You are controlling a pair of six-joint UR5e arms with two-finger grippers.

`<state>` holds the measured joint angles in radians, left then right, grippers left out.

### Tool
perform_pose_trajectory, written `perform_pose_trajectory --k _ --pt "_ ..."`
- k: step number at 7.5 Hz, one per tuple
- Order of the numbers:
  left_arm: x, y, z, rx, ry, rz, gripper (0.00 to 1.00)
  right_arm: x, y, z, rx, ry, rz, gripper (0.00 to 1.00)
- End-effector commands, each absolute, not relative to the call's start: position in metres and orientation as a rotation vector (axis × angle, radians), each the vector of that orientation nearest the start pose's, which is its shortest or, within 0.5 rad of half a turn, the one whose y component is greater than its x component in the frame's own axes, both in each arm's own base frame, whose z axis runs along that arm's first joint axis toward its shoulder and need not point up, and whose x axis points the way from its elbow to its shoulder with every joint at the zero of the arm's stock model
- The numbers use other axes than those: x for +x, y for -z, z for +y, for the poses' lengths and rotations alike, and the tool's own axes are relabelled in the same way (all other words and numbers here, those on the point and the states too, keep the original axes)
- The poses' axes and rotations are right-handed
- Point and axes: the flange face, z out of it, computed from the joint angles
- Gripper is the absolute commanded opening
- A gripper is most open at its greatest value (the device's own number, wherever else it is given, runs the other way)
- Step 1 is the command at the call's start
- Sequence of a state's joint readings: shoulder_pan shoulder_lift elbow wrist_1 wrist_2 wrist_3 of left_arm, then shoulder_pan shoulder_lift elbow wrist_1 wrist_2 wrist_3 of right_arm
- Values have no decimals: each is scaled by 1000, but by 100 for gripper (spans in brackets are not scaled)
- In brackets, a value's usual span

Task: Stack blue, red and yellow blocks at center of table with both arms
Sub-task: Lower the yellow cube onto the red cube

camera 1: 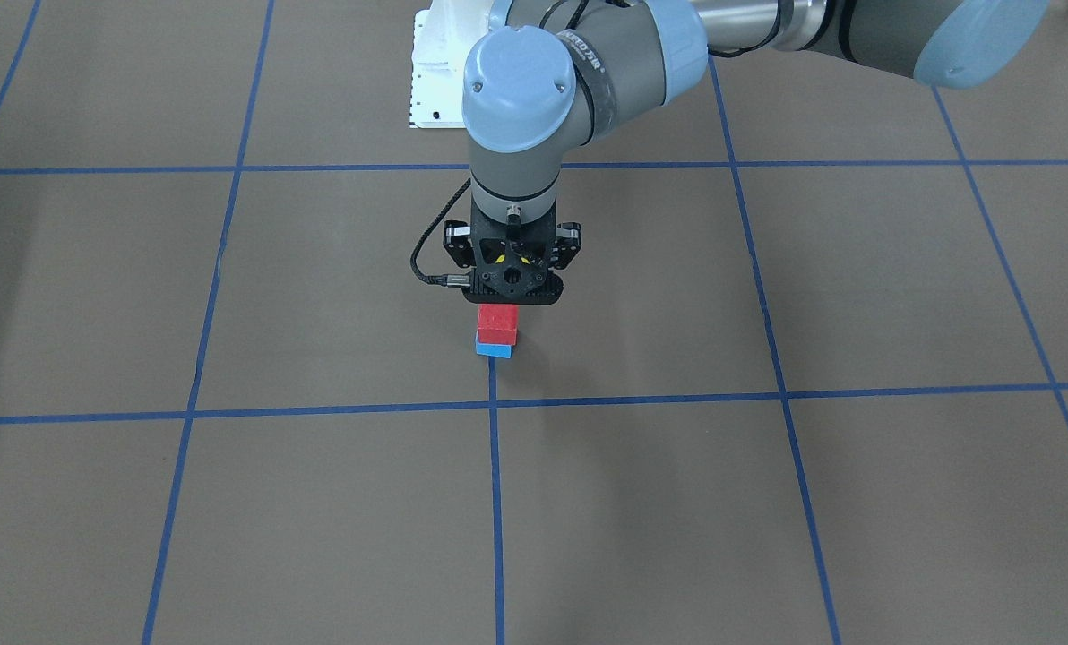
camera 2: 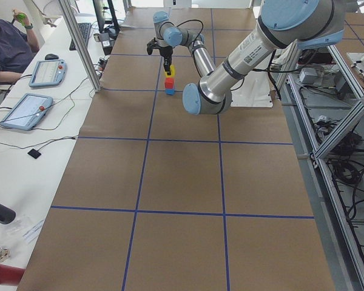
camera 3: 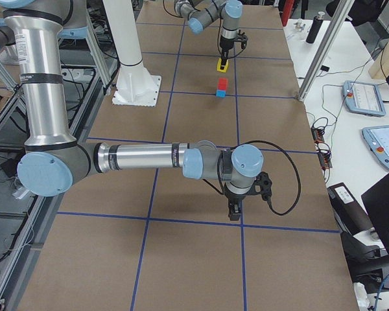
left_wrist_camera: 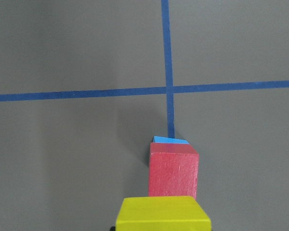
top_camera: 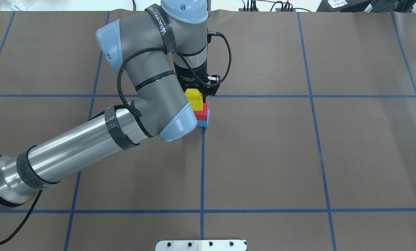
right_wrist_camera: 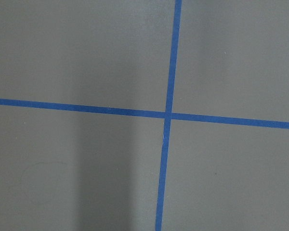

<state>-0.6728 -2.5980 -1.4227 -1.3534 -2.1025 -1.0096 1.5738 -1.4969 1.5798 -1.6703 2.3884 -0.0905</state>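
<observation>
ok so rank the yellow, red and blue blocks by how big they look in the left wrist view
1. yellow block: widest, but nearest the camera and cropped, so unsure.
2. red block.
3. blue block: only a sliver shows behind red.

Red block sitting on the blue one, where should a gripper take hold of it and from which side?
Come straight down and pinch two opposite upright faces of the red block, near its top. They are flat and parallel; its base rests on the blue block, which a low grip would likely catch. The left gripper, holding the yellow block above, must clear first.
</observation>
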Motion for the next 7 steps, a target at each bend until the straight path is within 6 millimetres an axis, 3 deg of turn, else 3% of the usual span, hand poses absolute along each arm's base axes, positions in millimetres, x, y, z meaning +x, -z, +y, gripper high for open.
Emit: perform_pose_trajectory --k 1,7 --pt "546 -97 -537 -37 -73 840 0 62 -623 -521 24 76 -818 99" --pt "563 -109 -531 -41 -95 841 0 62 -624 -520 21 75 -818 99"
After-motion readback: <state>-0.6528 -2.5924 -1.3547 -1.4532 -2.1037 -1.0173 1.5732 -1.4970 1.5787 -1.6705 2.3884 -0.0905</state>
